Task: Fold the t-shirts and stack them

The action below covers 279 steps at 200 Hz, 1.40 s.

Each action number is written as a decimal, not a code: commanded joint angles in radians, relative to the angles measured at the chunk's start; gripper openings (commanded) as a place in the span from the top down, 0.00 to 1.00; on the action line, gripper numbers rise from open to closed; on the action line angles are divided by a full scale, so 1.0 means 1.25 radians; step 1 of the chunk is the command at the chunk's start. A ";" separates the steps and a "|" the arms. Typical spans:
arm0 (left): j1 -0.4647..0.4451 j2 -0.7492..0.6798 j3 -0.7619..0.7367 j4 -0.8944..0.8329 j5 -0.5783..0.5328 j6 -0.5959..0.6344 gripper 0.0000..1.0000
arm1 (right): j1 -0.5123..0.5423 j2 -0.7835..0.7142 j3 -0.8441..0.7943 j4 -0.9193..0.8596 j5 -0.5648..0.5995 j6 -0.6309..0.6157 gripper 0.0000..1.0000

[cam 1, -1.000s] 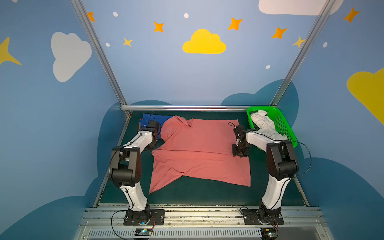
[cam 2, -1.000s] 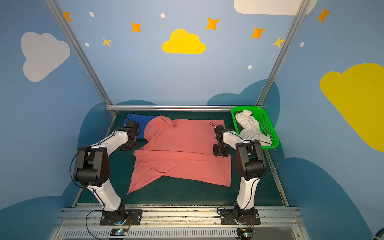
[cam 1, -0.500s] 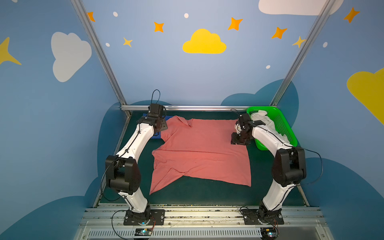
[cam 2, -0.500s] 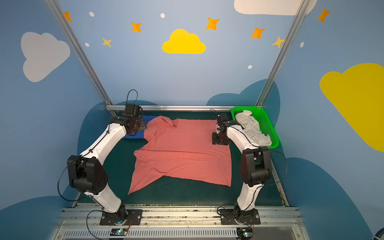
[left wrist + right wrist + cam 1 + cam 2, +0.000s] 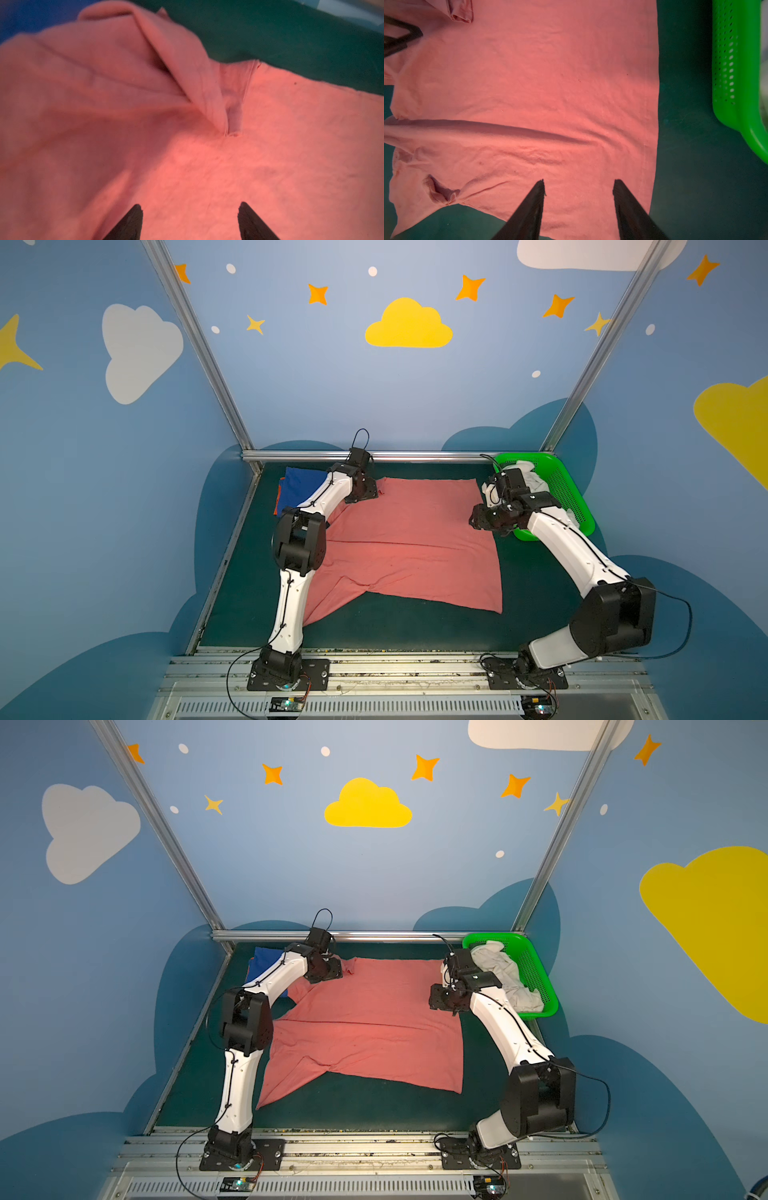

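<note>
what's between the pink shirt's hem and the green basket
Only a bare strip of dark green table mat separates the salmon-pink t-shirt from the green basket; the right wrist view shows it plainly.

The salmon-pink t-shirt is lying spread open across the middle of the dark green mat, with a long crease running across its width, one sleeve folding over on itself at the far left, and a near-left corner trailing out to a point. The royal blue t-shirt is lying folded at the far left, just beside it, on the orange t-shirt (only a thin edge is peeking out). The white t-shirt is sitting crumpled in the green basket.
</note>
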 commanded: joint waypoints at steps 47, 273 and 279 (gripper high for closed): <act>-0.013 0.230 0.381 -0.137 -0.002 -0.029 0.31 | -0.016 -0.046 -0.063 0.000 0.015 0.024 0.45; 0.010 0.331 0.432 -0.026 0.079 -0.122 0.70 | -0.047 -0.087 -0.128 -0.009 0.009 0.036 0.46; 0.011 0.334 0.433 -0.026 0.085 -0.125 0.71 | -0.047 -0.088 -0.130 -0.009 0.010 0.036 0.46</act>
